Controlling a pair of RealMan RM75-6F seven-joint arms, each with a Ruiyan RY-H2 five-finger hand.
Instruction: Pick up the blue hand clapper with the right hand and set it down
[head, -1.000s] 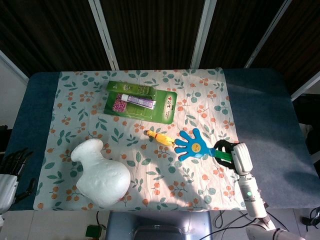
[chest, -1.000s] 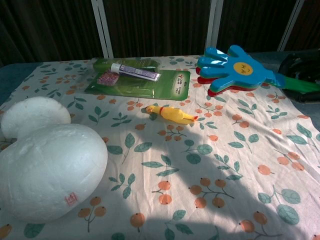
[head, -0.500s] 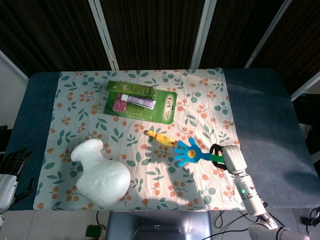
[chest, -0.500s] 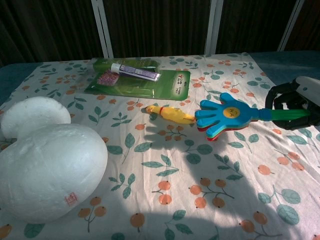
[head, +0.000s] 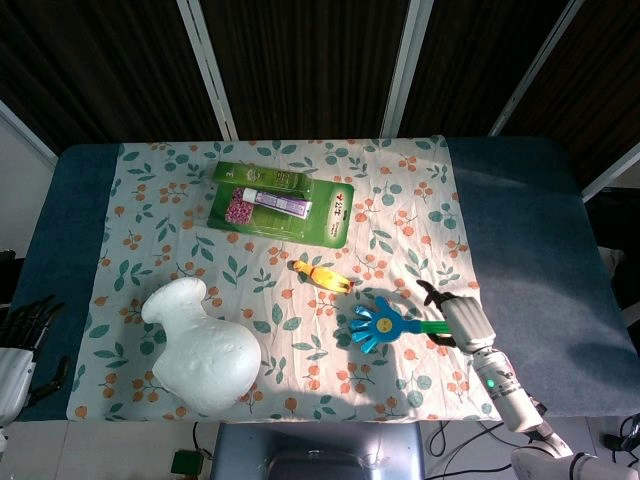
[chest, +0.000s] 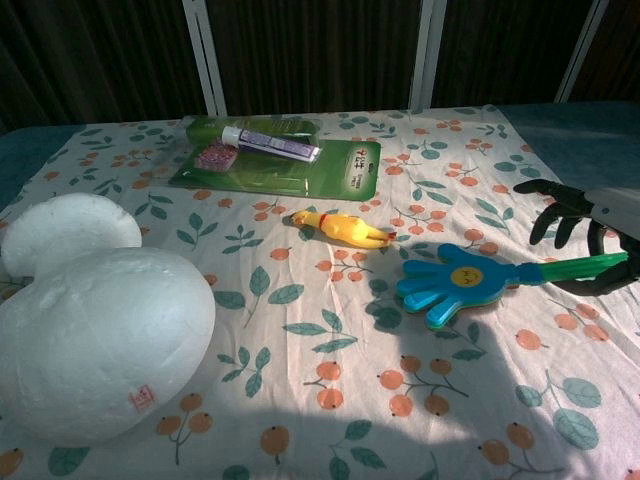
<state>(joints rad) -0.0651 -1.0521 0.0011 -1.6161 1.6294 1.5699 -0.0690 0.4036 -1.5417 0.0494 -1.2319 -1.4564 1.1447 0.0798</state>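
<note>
A: What sat nearest the robot?

B: A white foam vase lay on its side at the near left of the worktop, on the floral cloth. The left hand was off the worktop's near left corner, dark fingers loosely spread and nothing in them.

A: And the right hand?

B: The right hand reached in from the near right, forearm slanting up toward the cloth's right edge. Its fingers fanned out above the clapper's green handle, and one lower finger curled round under the handle's end. Whether it gripped the handle or only touched it, I could not tell.

A: Where was the clapper?

B: The clapper lay low at the cloth, near right of centre, its blue palm pointing left and its handle running right into the hand. In the head view it sat just below the chicken.

A: What lay beyond?

B: A yellow rubber chicken lay just past the clapper's fingertips, apart from them. Farther back, a green blister pack lay flat with a small tube on it.
</note>
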